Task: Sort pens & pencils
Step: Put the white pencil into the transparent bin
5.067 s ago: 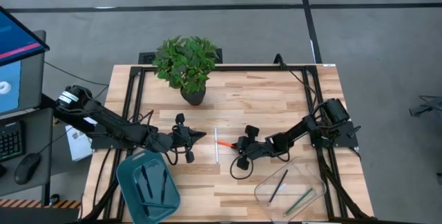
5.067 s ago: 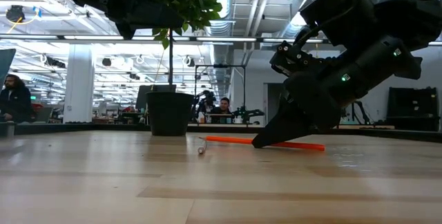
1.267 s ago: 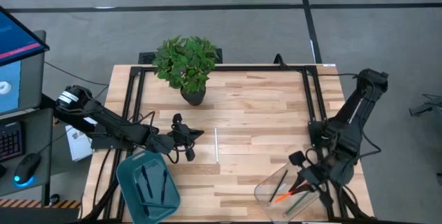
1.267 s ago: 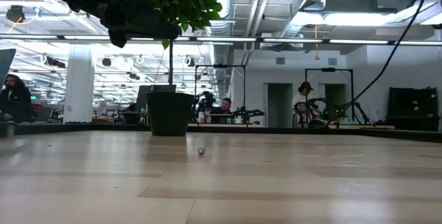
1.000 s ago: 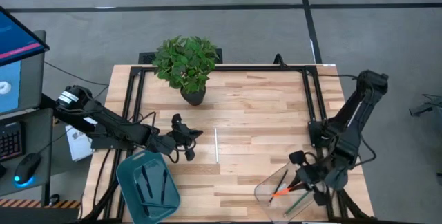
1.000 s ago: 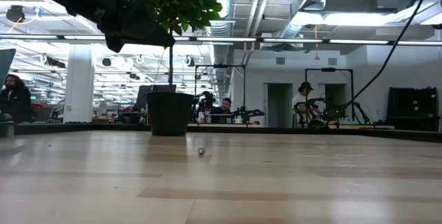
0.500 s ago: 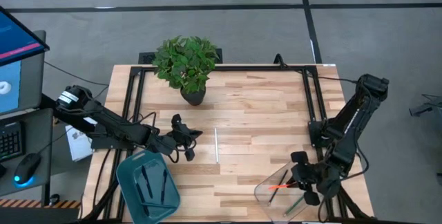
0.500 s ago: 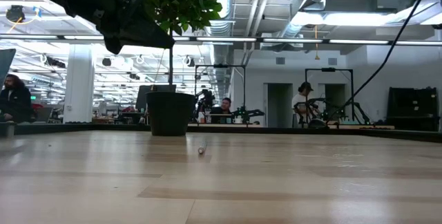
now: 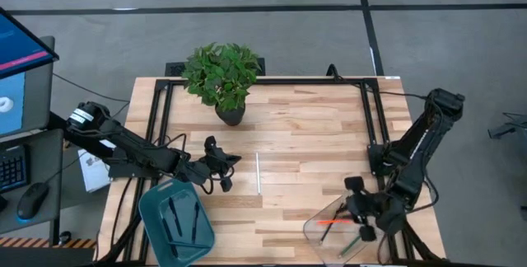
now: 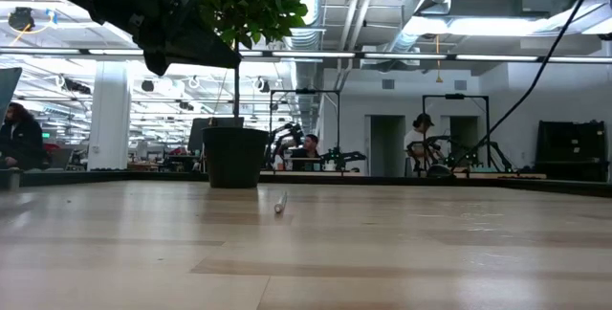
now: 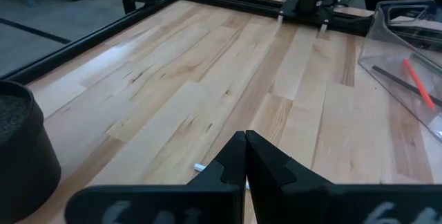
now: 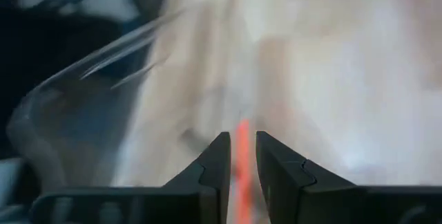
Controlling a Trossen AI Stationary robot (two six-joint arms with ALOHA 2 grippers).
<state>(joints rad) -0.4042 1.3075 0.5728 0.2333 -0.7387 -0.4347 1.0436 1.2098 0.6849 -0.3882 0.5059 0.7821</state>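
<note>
A: Progress? Dark pens (image 9: 182,220) already in teal bin (image 9: 156,203). Three sticks (image 9: 344,236) in clear tray (image 9: 316,230). Orange pencil (image 9: 333,221) among them, released by right pincer (image 9: 349,217).

B: Remaining? White pen (image 9: 258,172) loose mid-counter (image 9: 313,135). Left pincer (image 9: 227,170) beside it, fingers together. Potted plant (image 9: 222,76) well clear; nothing obstructing.

Orange-red pen (image 9: 333,221), white pen (image 9: 258,172), teal bin (image 9: 153,211), clear bin (image 9: 315,231), green plant (image 9: 221,71)
</note>
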